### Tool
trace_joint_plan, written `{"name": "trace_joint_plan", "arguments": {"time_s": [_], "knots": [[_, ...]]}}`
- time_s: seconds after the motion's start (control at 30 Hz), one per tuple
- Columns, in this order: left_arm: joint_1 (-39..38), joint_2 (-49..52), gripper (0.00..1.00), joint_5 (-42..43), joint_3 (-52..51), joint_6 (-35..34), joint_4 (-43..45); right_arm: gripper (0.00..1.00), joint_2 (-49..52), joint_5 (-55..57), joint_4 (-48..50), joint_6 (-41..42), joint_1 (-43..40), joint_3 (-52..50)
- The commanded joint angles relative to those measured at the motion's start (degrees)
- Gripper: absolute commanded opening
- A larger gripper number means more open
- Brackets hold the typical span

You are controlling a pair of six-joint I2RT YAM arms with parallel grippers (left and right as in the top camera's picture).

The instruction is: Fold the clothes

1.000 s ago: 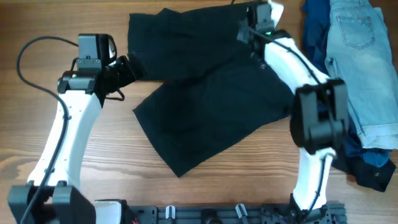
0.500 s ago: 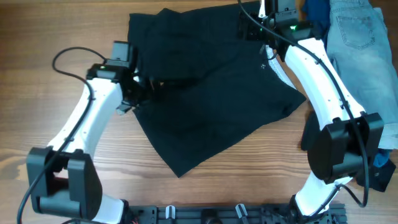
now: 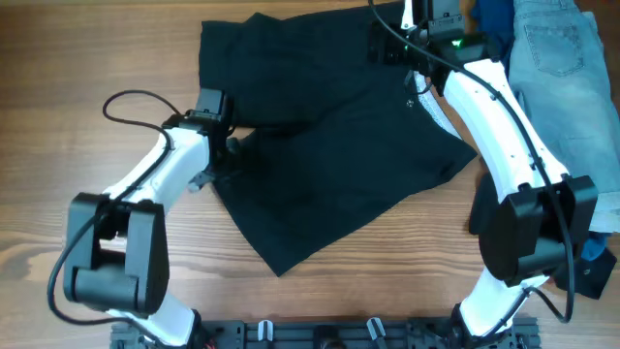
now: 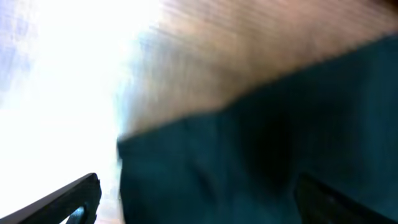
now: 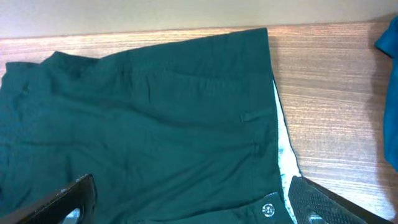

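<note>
A pair of black shorts [image 3: 329,145] lies spread flat on the wooden table. My left gripper [image 3: 230,147] is at the shorts' left edge. In the blurred left wrist view its fingers stand wide apart over dark cloth [image 4: 261,155], so the gripper [image 4: 196,186] is open. My right gripper [image 3: 389,46] hovers over the shorts' top right part. In the right wrist view it [image 5: 193,186] is open above the cloth [image 5: 155,112], near a metal button [image 5: 268,210] and the white inner lining [image 5: 283,149].
A pile of light blue denim [image 3: 567,97] and darker blue clothes [image 3: 581,257] lies at the right edge of the table. Bare wood [image 3: 77,194] shows to the left and in front of the shorts.
My left gripper has moved right, onto the left edge of the shorts. My right arm swung out to the right a second ago and has stayed still since.
</note>
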Motion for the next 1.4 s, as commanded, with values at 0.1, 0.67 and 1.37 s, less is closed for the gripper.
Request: {"name": "trace_joint_plan", "arguments": {"time_s": [0.1,0.67,1.37], "knots": [[0.2,4.4,0.79,-0.9,-1.4,2.6,3.4,1.00,-0.2,-1.1,-0.8,-0.9,-0.2,0.1],[1.7,4.4,0.04,-21.7,-1.4,11.0,8.3,1.00,-0.2,-1.1,-1.0,-0.9,-0.2,0.1],[10.2,0.7,1.00,-21.9,-1.3,16.5,24.3,1.00,0.2,-5.6,-0.9,-0.7,-0.2,-0.4]]}}
